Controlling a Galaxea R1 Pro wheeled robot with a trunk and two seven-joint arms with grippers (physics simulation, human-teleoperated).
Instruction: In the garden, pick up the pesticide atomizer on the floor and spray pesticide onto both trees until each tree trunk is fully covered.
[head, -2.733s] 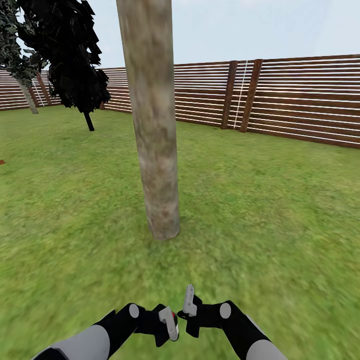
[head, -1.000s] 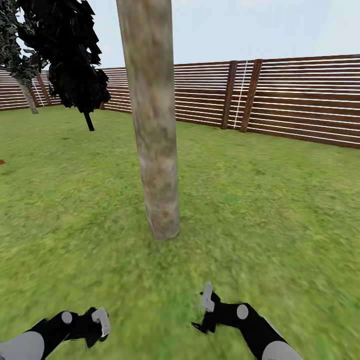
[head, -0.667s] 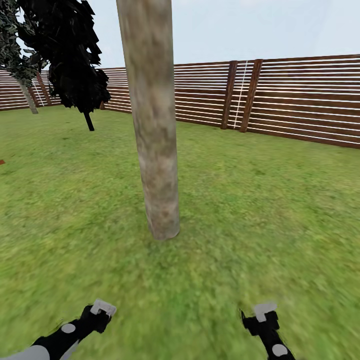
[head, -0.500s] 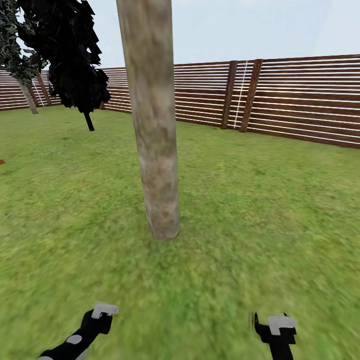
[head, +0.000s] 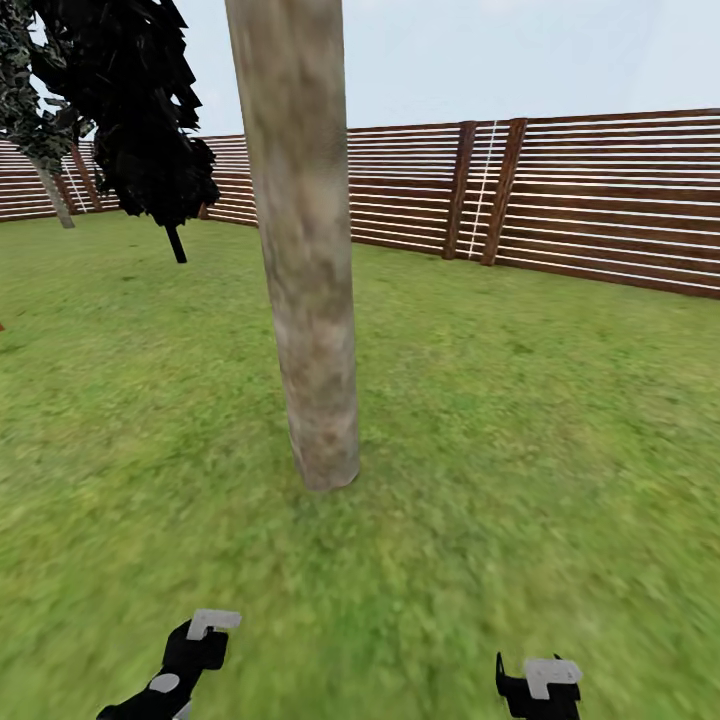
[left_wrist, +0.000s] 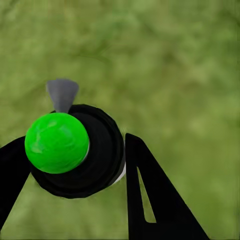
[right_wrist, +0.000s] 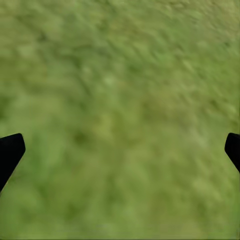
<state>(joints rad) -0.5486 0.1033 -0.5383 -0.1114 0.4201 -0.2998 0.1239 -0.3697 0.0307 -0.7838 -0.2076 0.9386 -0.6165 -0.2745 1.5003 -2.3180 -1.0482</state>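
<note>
One thick tree trunk (head: 308, 260) rises from the grass (head: 520, 420) just ahead in the head view, with a slatted wooden fence (head: 600, 200) behind it and a dark shrub (head: 140, 110) off to the left. Low down, the left gripper (head: 205, 635) and the right gripper (head: 535, 685) hang well apart over the turf.

In the left wrist view, the black fingers (left_wrist: 150, 195) clamp the pesticide atomizer (left_wrist: 80, 152) — seen end-on, dark and round, topped here by a green dot.

In the right wrist view, the fingertips (right_wrist: 10, 152) stand spread wide at the edges — nothing between them but blurred grass.
</note>
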